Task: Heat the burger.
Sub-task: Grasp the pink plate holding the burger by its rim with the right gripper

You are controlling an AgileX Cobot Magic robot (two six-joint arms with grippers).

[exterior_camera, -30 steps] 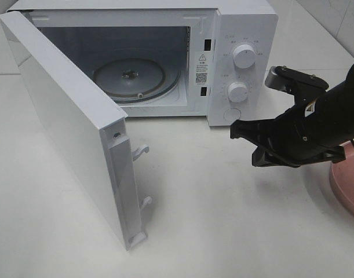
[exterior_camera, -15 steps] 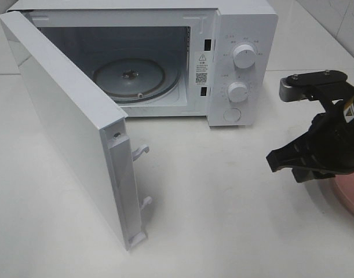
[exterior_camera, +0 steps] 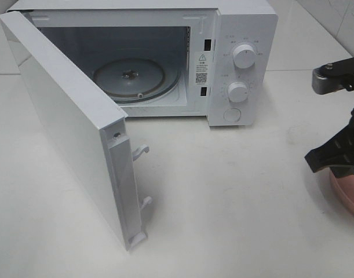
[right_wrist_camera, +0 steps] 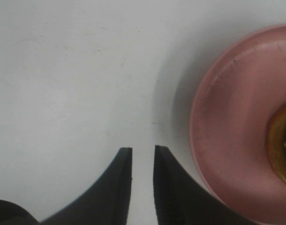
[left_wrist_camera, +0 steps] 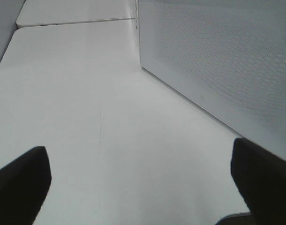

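Observation:
Only a sliver of the burger (right_wrist_camera: 282,145) shows, golden-brown and yellow, at the edge of the right wrist view on the pink plate (right_wrist_camera: 231,122). My right gripper (right_wrist_camera: 143,149) hovers over the white table just beside the plate's rim, its fingers a narrow gap apart and holding nothing. In the high view this gripper (exterior_camera: 324,160) is at the far right edge, above the plate (exterior_camera: 349,194); the burger is out of that view. My left gripper (left_wrist_camera: 138,146) stands wide open and empty over the table, next to the microwave door (left_wrist_camera: 217,61).
The white microwave (exterior_camera: 246,23) stands at the back, its door (exterior_camera: 66,121) swung open to the left front. A bare glass turntable (exterior_camera: 130,75) lies inside. Two knobs (exterior_camera: 244,56) are on its right panel.
My right arm has swung right, from in front of the microwave's knobs to the plate at the table's right edge. Its fingers have parted a little. The left gripper has not moved.

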